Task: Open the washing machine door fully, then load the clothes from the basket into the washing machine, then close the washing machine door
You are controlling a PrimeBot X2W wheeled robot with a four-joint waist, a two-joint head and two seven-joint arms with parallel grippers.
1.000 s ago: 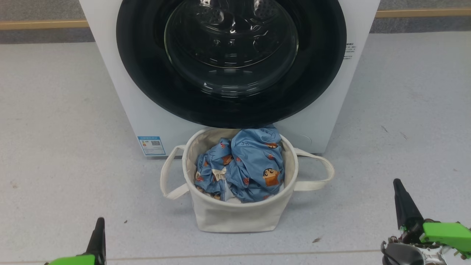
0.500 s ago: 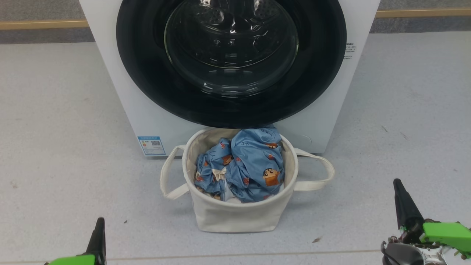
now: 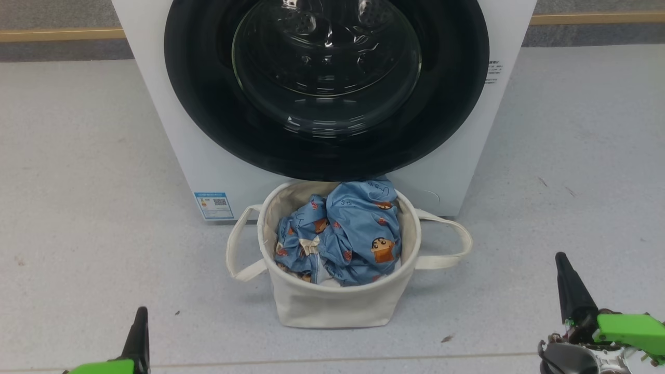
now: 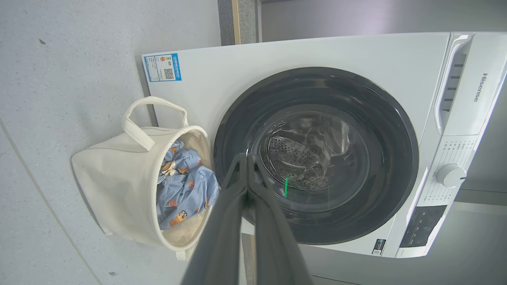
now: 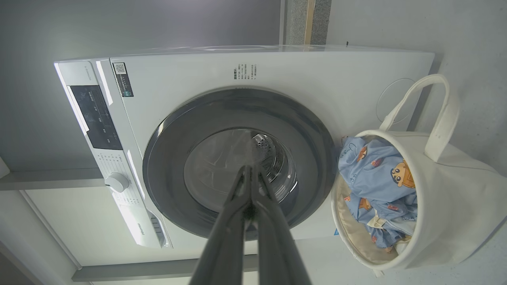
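Note:
The white washing machine [image 3: 171,130] stands straight ahead with its black-rimmed glass door [image 3: 326,83] closed flat against the front. Before it on the floor sits the off-white canvas basket [image 3: 332,306], holding light-blue clothes [image 3: 348,234] printed with small cartoon figures. My left gripper [image 3: 140,317] is at the lower left, its fingers pressed together and empty. My right gripper [image 3: 562,262] is at the lower right, also shut and empty. Both are well short of the basket. The wrist views show the door [image 4: 317,154] [image 5: 239,162], the basket [image 4: 115,186] [image 5: 443,221] and the shut fingertips [image 4: 246,158] [image 5: 250,170].
Pale grey floor [image 3: 78,208] spreads on both sides of the machine and basket. A wooden skirting strip [image 3: 52,34] runs along the back wall. The control panel with a round dial [image 4: 449,175] sits at the machine's top. A blue label sticker [image 3: 213,205] marks the lower front corner.

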